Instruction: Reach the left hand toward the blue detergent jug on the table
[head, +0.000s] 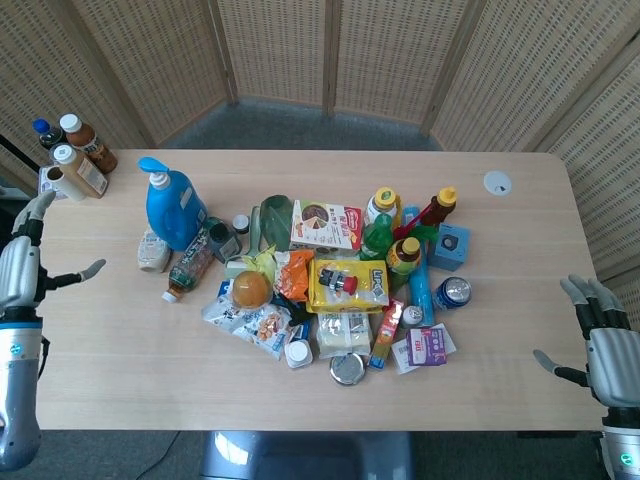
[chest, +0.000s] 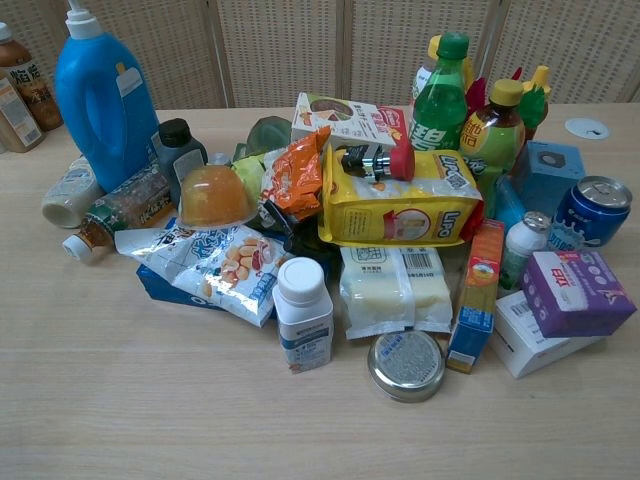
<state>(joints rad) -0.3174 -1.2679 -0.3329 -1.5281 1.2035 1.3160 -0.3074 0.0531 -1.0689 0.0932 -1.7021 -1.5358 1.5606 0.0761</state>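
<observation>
The blue detergent jug (head: 174, 207) with a white pump top stands upright at the left end of the pile, and shows again as the jug (chest: 103, 99) at the chest view's top left. My left hand (head: 25, 266) hovers at the table's left edge, open with fingers spread, well left of the jug and apart from it. My right hand (head: 603, 343) is open off the table's right edge, near the front corner. Neither hand appears in the chest view.
A small dark bottle (head: 221, 240), a white bottle (head: 153, 251) and a lying drink bottle (head: 187, 268) crowd the jug's base. Three sauce bottles (head: 78, 155) stand at the far left corner. Snack bags, boxes and cans fill the table's middle.
</observation>
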